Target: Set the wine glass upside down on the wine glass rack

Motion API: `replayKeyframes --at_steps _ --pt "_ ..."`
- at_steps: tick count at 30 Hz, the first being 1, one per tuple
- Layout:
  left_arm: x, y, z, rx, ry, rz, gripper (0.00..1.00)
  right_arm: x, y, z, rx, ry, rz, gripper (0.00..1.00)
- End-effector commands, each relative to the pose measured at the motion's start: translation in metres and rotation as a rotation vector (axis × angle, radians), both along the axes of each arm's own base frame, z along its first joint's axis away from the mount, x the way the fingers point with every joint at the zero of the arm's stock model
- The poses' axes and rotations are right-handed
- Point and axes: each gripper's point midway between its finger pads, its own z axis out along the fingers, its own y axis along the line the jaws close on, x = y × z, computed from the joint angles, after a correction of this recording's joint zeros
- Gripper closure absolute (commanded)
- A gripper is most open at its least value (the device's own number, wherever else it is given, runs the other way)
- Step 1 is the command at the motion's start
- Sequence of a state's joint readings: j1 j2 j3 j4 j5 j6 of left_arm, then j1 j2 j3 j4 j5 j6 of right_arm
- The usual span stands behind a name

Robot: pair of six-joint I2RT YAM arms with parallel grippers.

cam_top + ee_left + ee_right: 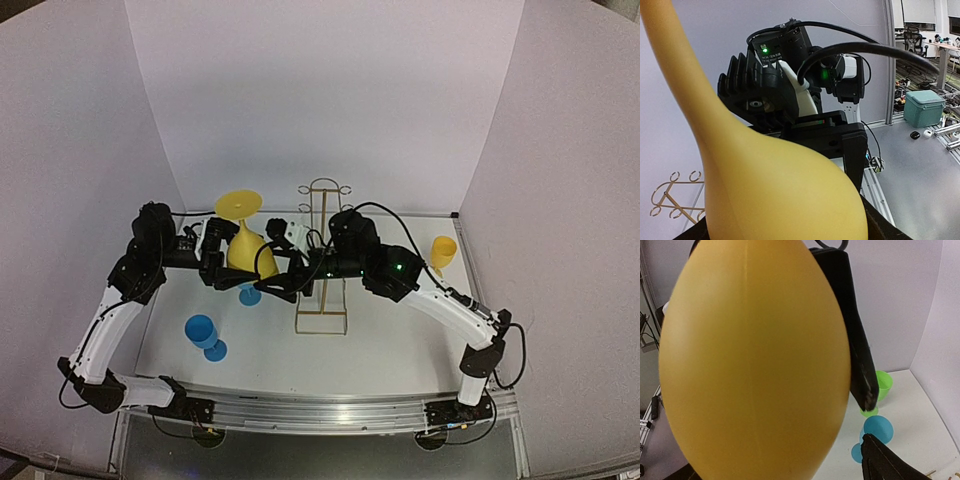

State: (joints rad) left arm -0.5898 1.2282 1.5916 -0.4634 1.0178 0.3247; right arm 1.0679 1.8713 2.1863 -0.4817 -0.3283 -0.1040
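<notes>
A yellow wine glass hangs upside down above the table, foot up and bowl down, left of the gold wire wine glass rack. My left gripper is shut on its bowl. In the left wrist view the bowl fills the space between my dark fingers. My right gripper faces the bowl from the rack side, open. In the right wrist view the bowl fills the frame, and one of my fingers stands just apart from it. The rack's ring loops show at the lower left of the left wrist view.
A blue glass stands on the table at the near left, and another blue foot shows under the held glass. An orange-yellow glass stands at the right edge. A green glass stands beyond the blue one. White walls enclose three sides.
</notes>
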Motion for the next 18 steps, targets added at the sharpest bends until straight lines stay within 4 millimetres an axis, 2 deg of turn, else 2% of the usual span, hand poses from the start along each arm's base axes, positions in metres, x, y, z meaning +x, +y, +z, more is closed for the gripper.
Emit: replayKeyframes --at_steps 1,5,13,18 --pt "-0.0081 -0.0009 0.0082 0.000 -0.038 -0.019 0.80 -0.0045 0.0023 0.0121 0.026 -0.012 0.025 0.18" --pt "-0.0083 -0.0026 0.0084 -0.001 -0.044 -0.023 0.80 -0.0046 0.0050 0.0098 0.023 -0.007 0.034 0.24" --pt "-0.0088 -0.0053 0.0011 0.021 -0.035 -0.029 0.77 -0.0089 0.0082 0.0086 0.025 -0.012 0.069 0.57" --pt "-0.0053 -0.0033 0.0004 0.026 -0.032 0.009 0.67 -0.0100 0.0027 0.0048 0.011 -0.029 0.063 0.67"
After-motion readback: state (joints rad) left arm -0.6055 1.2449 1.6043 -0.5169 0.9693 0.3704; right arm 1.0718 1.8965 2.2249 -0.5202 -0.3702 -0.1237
